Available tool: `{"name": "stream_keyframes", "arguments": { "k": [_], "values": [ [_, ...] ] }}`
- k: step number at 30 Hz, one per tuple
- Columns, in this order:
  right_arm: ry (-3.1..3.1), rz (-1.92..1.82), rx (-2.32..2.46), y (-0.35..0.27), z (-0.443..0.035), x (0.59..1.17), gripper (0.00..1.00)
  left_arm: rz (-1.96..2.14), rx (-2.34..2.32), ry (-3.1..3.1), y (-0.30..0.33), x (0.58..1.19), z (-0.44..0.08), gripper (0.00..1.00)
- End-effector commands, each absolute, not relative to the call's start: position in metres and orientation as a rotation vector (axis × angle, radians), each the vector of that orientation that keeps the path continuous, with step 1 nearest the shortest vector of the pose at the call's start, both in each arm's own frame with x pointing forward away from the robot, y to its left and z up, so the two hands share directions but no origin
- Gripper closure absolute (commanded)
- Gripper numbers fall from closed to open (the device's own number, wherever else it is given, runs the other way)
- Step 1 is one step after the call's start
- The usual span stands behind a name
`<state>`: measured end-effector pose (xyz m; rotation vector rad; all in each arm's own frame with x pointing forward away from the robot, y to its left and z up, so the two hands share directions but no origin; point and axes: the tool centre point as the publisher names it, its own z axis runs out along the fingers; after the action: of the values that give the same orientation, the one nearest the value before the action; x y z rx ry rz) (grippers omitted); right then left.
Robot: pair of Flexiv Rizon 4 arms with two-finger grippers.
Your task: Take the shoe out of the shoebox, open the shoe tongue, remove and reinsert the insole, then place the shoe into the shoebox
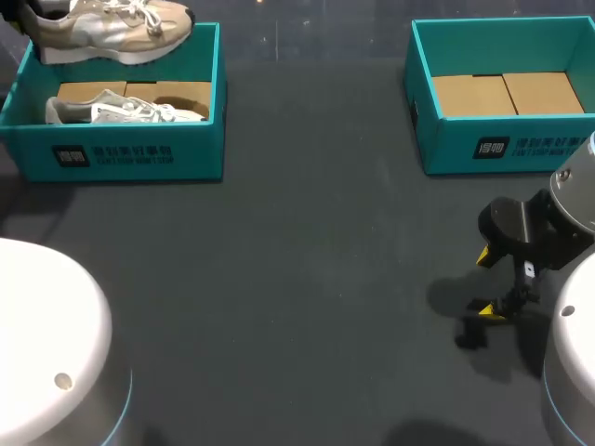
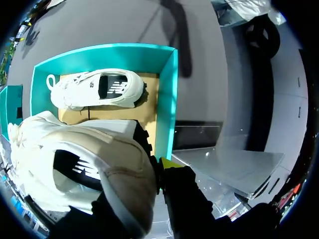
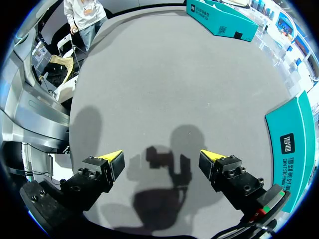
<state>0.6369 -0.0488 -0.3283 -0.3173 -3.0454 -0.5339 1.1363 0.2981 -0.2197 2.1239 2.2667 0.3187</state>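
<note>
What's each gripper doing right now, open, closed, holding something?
Left gripper: shut on the beige shoe, held above the left shoebox.
Right gripper: open, empty, over the table.

A dark grey, matte surface (image 1: 307,279) carries two things that lie directly on it, both teal cardboard boxes with open tops, standing flat. The left shoebox (image 1: 139,153) sits toward the far left, the right shoebox (image 1: 521,149) toward the far right, well apart. Each has its printed front wall facing the near edge.
</note>
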Motion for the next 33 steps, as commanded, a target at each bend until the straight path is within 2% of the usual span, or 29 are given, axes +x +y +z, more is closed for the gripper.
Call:
{"name": "stream_keyframes", "arguments": {
  "k": [1, 33],
  "values": [
    [-3.050, -0.534, -0.318, -0.049, -0.328, 0.634, 0.00, 0.305, 2.148, 2.287, 0.299, 1.157, -0.238, 1.00],
    [-3.050, -0.534, -0.318, -0.049, -0.328, 0.634, 0.00, 0.333, 2.229, 2.352, 0.292, 1.181, -0.298, 1.00]
  ]
}}
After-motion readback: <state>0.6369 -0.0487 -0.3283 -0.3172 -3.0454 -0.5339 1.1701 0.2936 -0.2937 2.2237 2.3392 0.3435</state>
